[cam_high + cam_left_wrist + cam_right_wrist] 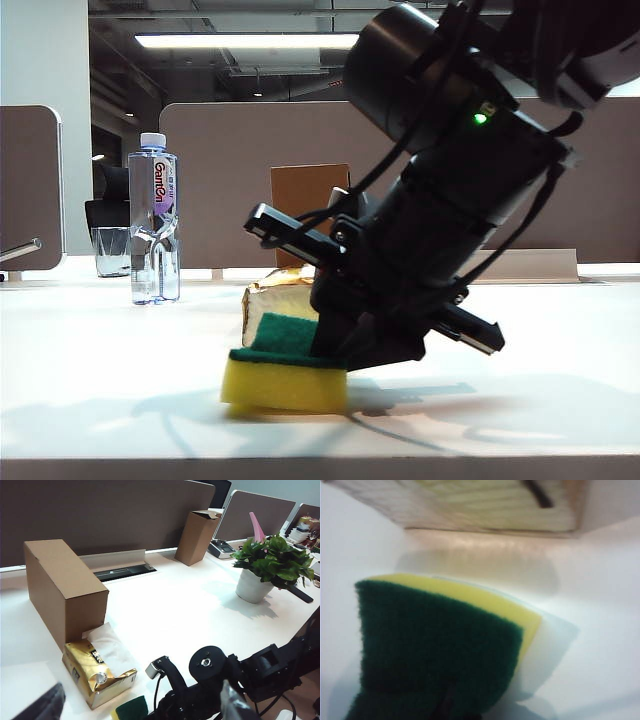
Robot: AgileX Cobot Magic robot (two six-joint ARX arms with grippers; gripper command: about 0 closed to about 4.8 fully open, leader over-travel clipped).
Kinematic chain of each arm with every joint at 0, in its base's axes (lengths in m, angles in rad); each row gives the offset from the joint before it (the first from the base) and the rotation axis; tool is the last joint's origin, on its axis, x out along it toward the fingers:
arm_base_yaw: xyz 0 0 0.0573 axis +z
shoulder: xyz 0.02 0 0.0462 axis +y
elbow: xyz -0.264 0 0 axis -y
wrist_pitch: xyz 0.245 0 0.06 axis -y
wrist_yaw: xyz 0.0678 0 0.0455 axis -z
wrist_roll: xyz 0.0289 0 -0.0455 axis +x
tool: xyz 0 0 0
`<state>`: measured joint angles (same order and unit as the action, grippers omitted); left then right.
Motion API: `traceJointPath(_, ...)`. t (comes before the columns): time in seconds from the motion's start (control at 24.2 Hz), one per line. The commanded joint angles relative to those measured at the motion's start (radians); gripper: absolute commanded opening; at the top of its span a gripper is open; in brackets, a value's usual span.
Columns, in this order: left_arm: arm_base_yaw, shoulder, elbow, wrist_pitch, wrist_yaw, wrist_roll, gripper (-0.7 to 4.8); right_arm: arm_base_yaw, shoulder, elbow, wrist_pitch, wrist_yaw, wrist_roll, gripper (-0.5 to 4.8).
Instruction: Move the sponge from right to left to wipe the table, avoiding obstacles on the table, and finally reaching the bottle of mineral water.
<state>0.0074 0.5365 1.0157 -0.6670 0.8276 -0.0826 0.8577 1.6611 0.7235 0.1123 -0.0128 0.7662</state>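
The right arm fills most of the exterior view and hides a good deal: the right gripper (pixel 345 352) is buried behind its own dark body, its fingertips out of sight, pressed down on the sponge (pixel 286 372), which sits green side up on the table (pixel 100 380), near the front edge. Behind the arm only a corner of the tissue pack (pixel 272 301) peeks out, and the cardboard box (pixel 305 200) shows just its upper part. In the right wrist view the sponge (pixel 435 655) is blurred and cut off at the frame edge, with a pale wooden-looking surface beyond it that is hard to identify. The left gripper (pixel 140 705) shows only two dark fingers at the frame edge, spread wide and holding nothing. To the left in the exterior view there is bare tabletop running to the bottle of mineral water (pixel 154 220), upright, capped, holding clear water. Just behind it a glass cup (pixel 110 250), its contents unclear. The left wrist view adds the gold-looking tissue pack (pixel 97 672) touching the box (pixel 65 590), white tissue sticking out, a second open-topped box (pixel 197 537) and a potted plant (pixel 265 570) well apart across open table.
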Motion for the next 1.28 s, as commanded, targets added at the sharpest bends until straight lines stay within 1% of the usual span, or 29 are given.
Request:
traceJointPath(0.04,-0.016,0.000,0.006,0.009,0.006,0.003,4.02,0.011,0.024,-0.008,-0.077,-0.053,0.009,-0.06)
traceJointPath(0.29,-0.030,0.000,0.006,0.009,0.007,0.003,4.02,0.010,0.023,-0.008,-0.078,-0.053,0.009,-0.04)
traceJointPath(0.41,-0.032,0.000,0.006,0.009,0.007,0.003,4.02,0.010,0.021,-0.008,-0.078,-0.051,0.009,0.68)
traceJointPath(0.54,-0.039,0.000,0.006,0.009,0.007,0.003,4.02,0.010,0.014,-0.008,-0.078,-0.048,0.009,0.69)
traceJointPath(0.66,-0.042,0.000,0.006,0.008,0.007,0.003,4.02,0.010,0.002,-0.008,-0.079,-0.044,0.010,1.16)
traceJointPath(0.87,-0.043,-0.001,0.006,0.003,0.007,0.003,4.02,0.002,-0.024,-0.008,-0.087,-0.030,0.012,1.29)
traceJointPath(0.91,-0.043,-0.001,0.006,-0.001,0.007,0.003,4.02,-0.002,-0.037,-0.008,-0.090,-0.023,0.012,1.57)
traceJointPath(1.07,-0.043,-0.001,0.006,-0.002,0.007,0.003,4.02,-0.007,-0.061,-0.008,-0.092,-0.006,0.011,1.63)
traceJointPath(1.12,-0.043,-0.001,0.006,-0.001,0.007,0.003,4.02,-0.011,-0.067,-0.008,-0.093,-0.008,0.011,1.71)
traceJointPath(1.28,-0.043,-0.001,0.006,-0.002,0.007,0.003,4.02,-0.015,-0.072,-0.007,-0.092,-0.008,0.012,2.35)
